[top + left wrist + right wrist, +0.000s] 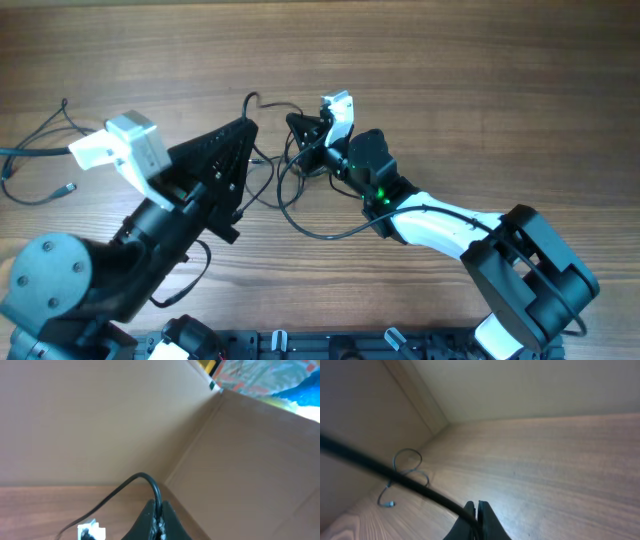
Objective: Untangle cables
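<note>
Thin black cables (283, 190) lie tangled in loops on the wooden table between my two grippers. My left gripper (247, 126) reaches up-right high above the tangle. In the left wrist view it (159, 510) is shut on a black cable (131, 481) that arcs up out of the jaws. My right gripper (297, 123) faces it from the right. In the right wrist view it (477, 509) is shut on a black cable (395, 476) that runs off to the upper left. A short stretch of cable (270, 103) spans between the two grippers.
Another thin cable (40, 140) with a small plug end (68, 187) lies loose at the table's far left; it also shows in the right wrist view (406, 471). A cable loop (325, 236) trails toward the front. Cardboard walls (250, 460) border the table.
</note>
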Controlling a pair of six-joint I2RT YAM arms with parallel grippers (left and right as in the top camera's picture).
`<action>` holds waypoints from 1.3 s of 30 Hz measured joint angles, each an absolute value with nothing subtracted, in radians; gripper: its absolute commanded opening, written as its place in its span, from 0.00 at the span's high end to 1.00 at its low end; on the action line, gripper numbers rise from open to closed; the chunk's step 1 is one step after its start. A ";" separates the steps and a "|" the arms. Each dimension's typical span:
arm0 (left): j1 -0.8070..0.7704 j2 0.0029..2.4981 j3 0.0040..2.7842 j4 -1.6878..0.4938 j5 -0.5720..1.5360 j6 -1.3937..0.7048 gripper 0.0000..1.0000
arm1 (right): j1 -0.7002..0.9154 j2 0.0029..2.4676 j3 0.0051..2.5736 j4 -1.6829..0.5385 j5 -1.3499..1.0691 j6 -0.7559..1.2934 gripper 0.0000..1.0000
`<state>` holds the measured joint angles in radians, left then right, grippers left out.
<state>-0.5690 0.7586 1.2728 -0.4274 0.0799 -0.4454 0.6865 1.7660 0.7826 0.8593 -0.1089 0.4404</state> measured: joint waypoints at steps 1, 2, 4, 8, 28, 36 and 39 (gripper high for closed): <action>-0.569 0.760 1.273 -0.448 0.075 -0.445 0.96 | 0.686 1.766 0.783 0.846 -0.111 0.438 0.96; -0.569 0.761 1.273 -0.474 0.062 -0.445 0.96 | 0.686 1.766 0.784 0.818 -0.115 0.437 0.96; -0.569 0.761 1.273 -0.538 0.010 -0.445 0.96 | 0.679 1.765 0.788 0.747 -0.142 0.433 0.96; -0.569 0.761 1.273 -0.668 -0.136 -0.445 0.93 | 0.631 1.715 0.789 0.545 -0.234 0.429 0.96; -0.569 1.106 1.273 -0.786 -0.099 -0.515 0.22 | 0.464 1.209 0.792 0.117 -0.481 0.504 0.96; -0.569 1.158 1.273 -0.791 0.099 -0.404 0.18 | 0.464 1.209 0.792 -0.038 -0.076 0.477 0.96; -0.569 1.158 1.273 -0.792 0.138 -0.393 0.18 | 0.455 1.209 0.792 -0.084 0.112 0.434 0.96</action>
<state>-0.5690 1.1584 1.2728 -0.7918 0.1379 -0.3935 0.4549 1.2087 0.7921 -0.0845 0.1123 0.4343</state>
